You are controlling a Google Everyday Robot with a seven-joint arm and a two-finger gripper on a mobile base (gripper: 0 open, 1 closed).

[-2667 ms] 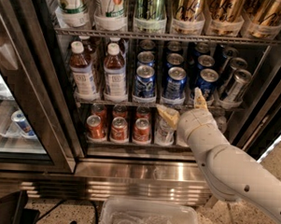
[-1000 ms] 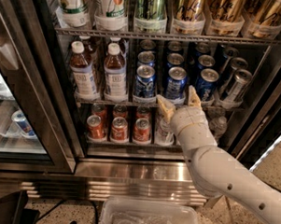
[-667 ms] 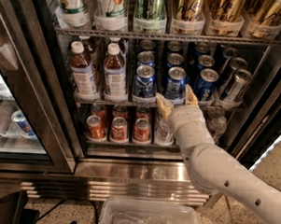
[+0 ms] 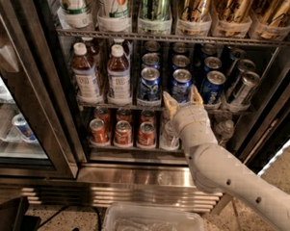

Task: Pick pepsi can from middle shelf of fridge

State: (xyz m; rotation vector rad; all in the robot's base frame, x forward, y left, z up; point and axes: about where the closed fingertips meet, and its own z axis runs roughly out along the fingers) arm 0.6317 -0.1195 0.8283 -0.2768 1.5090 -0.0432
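The fridge (image 4: 132, 177) stands open with a dark interior. Its middle shelf (image 4: 111, 104) carries several blue pepsi cans in lanes. The front ones are at the left (image 4: 149, 84), the middle (image 4: 180, 84) and the right (image 4: 212, 86). My gripper (image 4: 183, 99) is at the shelf's front edge, just below the middle front can. Its two tan fingers (image 4: 169, 102) are spread open, one on each side of that can's base. Nothing is held. My white arm (image 4: 220, 169) comes in from the lower right.
Two brown bottles (image 4: 84, 71) stand left on the middle shelf; slim silver-black cans (image 4: 243, 87) lean at its right. Tall cans (image 4: 154, 7) fill the rack above. Red cans (image 4: 123, 132) and water bottles (image 4: 169, 134) sit below. A clear plastic bin (image 4: 152, 223) lies on the floor. A glass door (image 4: 20, 107) is at left.
My gripper has moved left, from in front of the right pepsi lane to under the middle front can. The cans have not moved.
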